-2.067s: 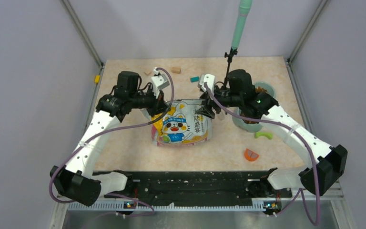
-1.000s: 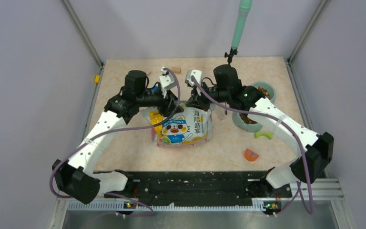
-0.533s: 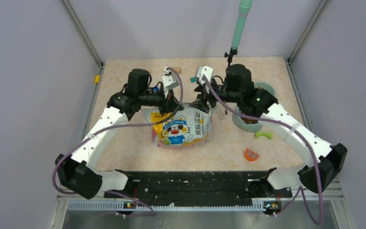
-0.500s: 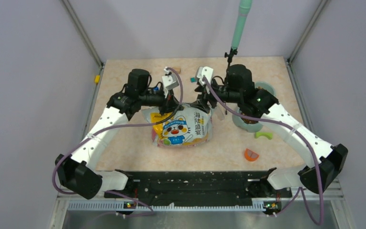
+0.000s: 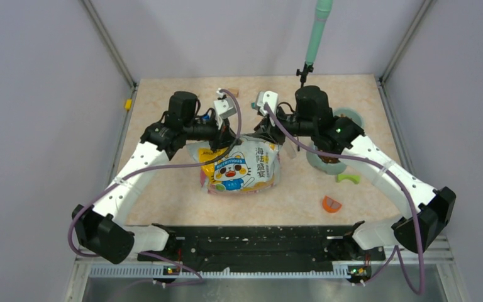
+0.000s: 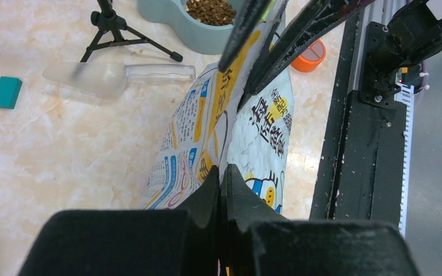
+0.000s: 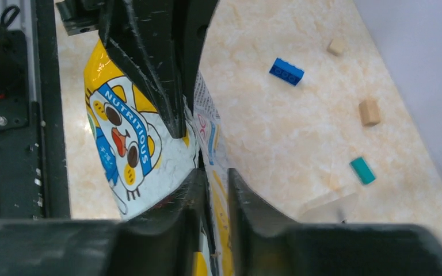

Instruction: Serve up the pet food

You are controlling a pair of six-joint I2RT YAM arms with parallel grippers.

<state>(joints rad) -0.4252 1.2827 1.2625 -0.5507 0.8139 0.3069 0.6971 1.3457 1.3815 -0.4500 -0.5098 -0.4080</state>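
Nudged slightly leftward since half a second ago, and now slightly open with the right tool [image 7: 214, 172] around the top edge of the bag [image 5: 242, 167]. Pinching that same edge from the other side with the left tool [image 6: 223, 172], fingers tight on the foil. Lower end of the bag down on the desk [image 5: 176, 189], cartoon cat facing up. Spotting the pet food [image 6: 210, 10] heaped in the pale teal bowl [image 6: 172, 29], just right of the bag, near a clear scoop [image 6: 109, 75].

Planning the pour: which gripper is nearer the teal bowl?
Right. The right gripper is slightly open around the bag top beside the bowl; the left gripper pinches it farther away.
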